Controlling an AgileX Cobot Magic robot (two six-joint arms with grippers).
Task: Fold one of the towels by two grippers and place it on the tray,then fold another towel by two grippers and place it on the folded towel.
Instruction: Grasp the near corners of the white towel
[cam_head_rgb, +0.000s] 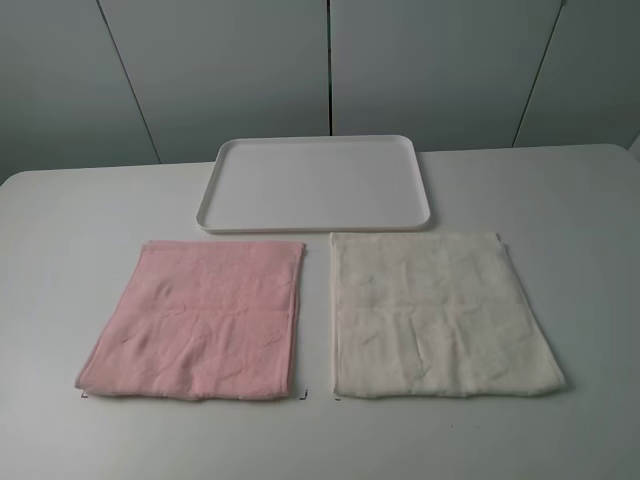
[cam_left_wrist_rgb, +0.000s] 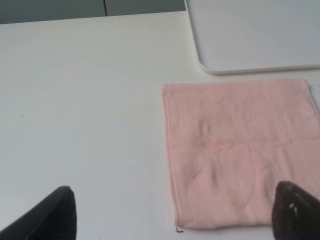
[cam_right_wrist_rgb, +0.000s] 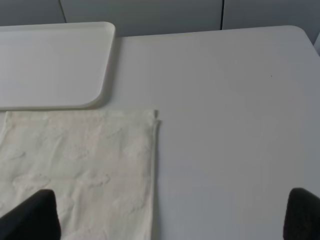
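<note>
Two towels lay flat on bench (cam_head_rgb: 580, 200), just before one tray (cam_head_rgb: 312, 226), both outside it: pink towel (cam_head_rgb: 200, 320) left, cream towel (cam_head_rgb: 435, 315) right. Left gripper (cam_left_wrist_rgb: 175, 210) and right gripper (cam_right_wrist_rgb: 172, 215) stood spread wide, gripping nothing.

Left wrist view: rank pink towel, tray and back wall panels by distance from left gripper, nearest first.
1. pink towel: on the table, its near edge partly beneath the open left gripper.
2. white tray: just past the towel's far edge, with a small gap between them.
3. grey wall panels: behind the table's far edge.
</note>
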